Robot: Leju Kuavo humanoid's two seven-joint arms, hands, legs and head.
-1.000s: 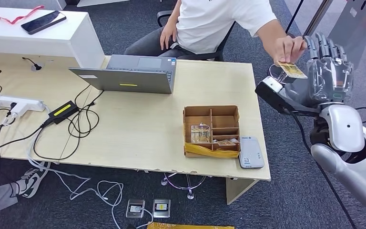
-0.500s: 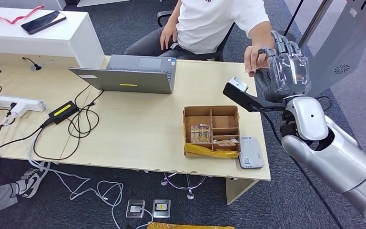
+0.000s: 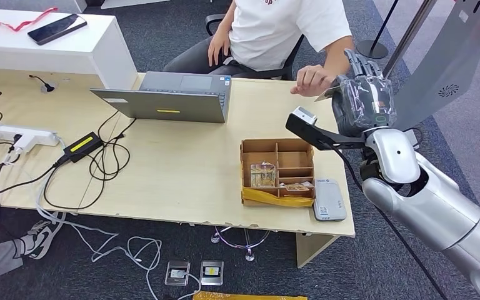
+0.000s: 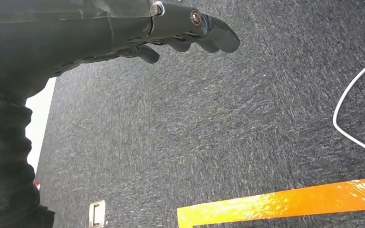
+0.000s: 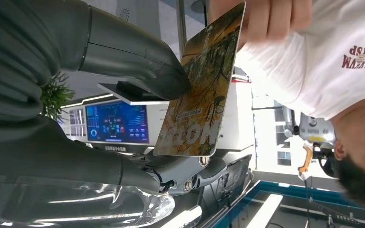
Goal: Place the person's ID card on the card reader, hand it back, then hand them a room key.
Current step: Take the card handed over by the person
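Right wrist view: a brown, picture-printed plastic card (image 5: 202, 85) is being pinched by the right hand (image 5: 138, 95) while the person's hand (image 5: 261, 19) is also gripping its far end. Judging by this, a handover is being made; the grey card reader (image 3: 329, 199) is lying at the desk's (image 3: 181, 169) front right corner. The left hand (image 4: 190, 31) is hanging unladen, fingers loosely curled.

Below your right hand (image 3: 364, 103) the counter (image 3: 187, 169) lies bare down to the divided box (image 3: 278, 164) (reader (image 3: 329, 199) just beside it); the person's hand (image 3: 309, 80) crowds its far side, laptop (image 3: 172, 97) well left.
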